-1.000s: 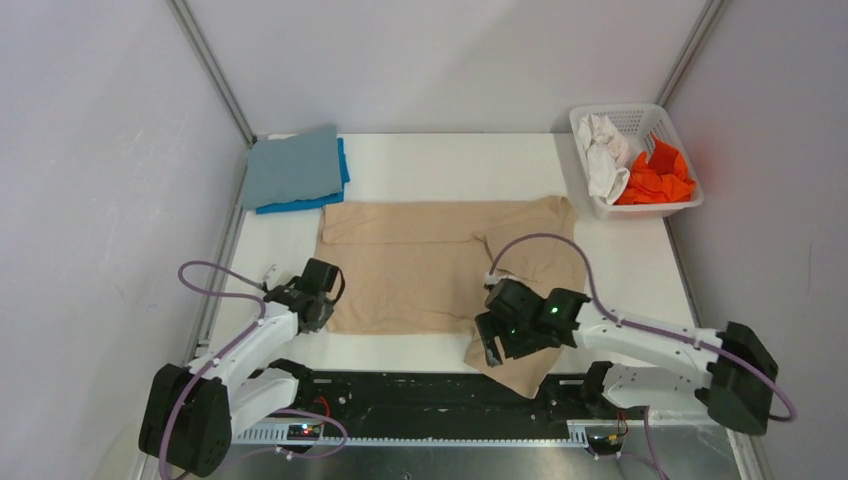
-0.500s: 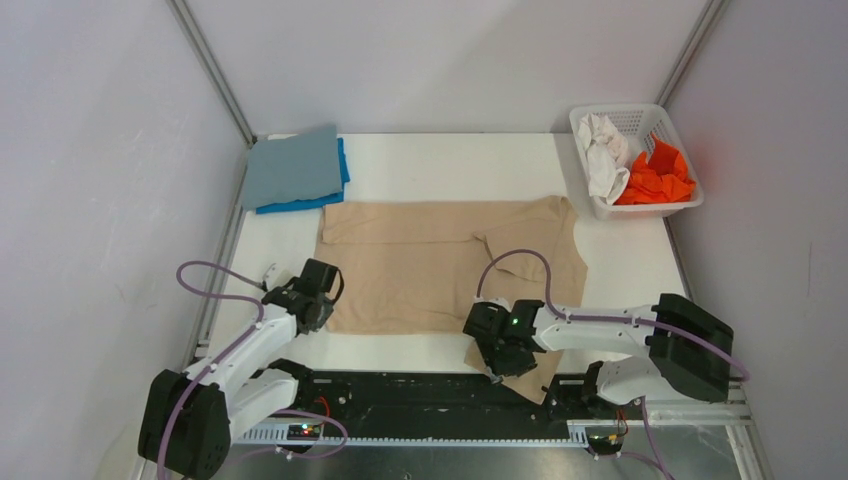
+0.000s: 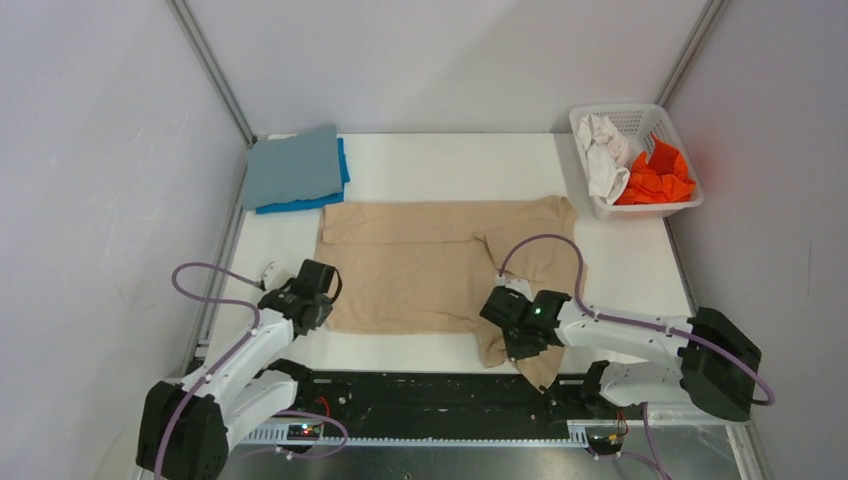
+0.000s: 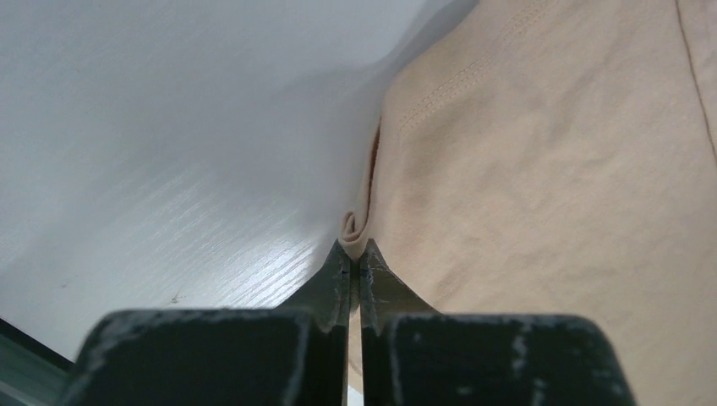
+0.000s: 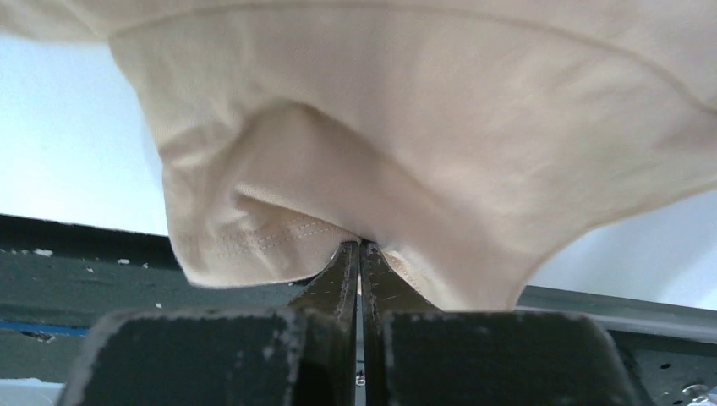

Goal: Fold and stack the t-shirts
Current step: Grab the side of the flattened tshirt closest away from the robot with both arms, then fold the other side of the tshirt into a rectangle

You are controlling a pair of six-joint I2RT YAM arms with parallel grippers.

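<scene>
Tan shirt cloth is pinched in both end effectors. The left end effector is closed on the near left corner of the hem. The right end effector is closed on a bunched fold at the near right corner, where the cloth hangs over the table edge. From those two grips the shirt spreads flat across the middle of the table, rumpled on its right side.

It looks light, thin and limp, so it will likely sag and crease between the grips. Hems and corners seem the best places to hold, with both lifted together.

At the far left corner, a grey-blue shirt lies folded on a bright blue shirt. At the far right, a basket holds a white shirt and an orange shirt, both crumpled. That makes five shirts, one of each colour, one basket and two end effectors.
</scene>
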